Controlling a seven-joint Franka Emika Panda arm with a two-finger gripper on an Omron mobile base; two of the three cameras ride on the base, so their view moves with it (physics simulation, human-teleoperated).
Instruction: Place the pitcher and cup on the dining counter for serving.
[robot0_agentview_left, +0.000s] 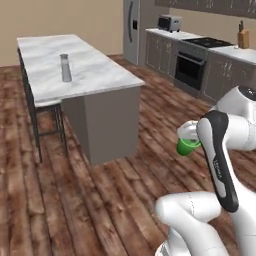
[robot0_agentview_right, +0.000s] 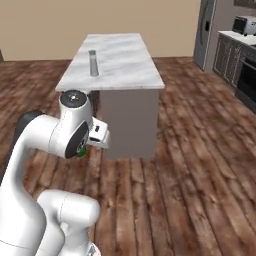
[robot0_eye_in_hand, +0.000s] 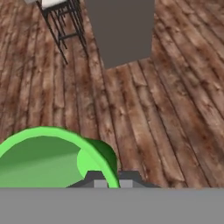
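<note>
The pitcher (robot0_agentview_left: 65, 67) (robot0_agentview_right: 93, 63), a slim grey cylinder with a darker lid, stands upright on the dining counter (robot0_agentview_left: 100, 65) (robot0_agentview_right: 125, 60), a little in from its near end. The green cup (robot0_agentview_left: 187, 146) (robot0_agentview_right: 81, 151) (robot0_eye_in_hand: 48, 157) hangs in the air over the wooden floor, well short of the counter's near end. My gripper (robot0_eye_in_hand: 113, 181) is shut on the cup's rim, one finger inside and one outside. In both base views my own arm covers most of the hand and part of the cup.
A dark-legged stool (robot0_agentview_left: 47, 115) (robot0_eye_in_hand: 61, 17) is tucked beside the counter's grey base (robot0_eye_in_hand: 120, 30). At the back right are the fridge (robot0_agentview_left: 132, 30), a toaster (robot0_agentview_left: 170, 22) and the oven (robot0_agentview_left: 190, 67). Open wooden floor lies between me and the counter.
</note>
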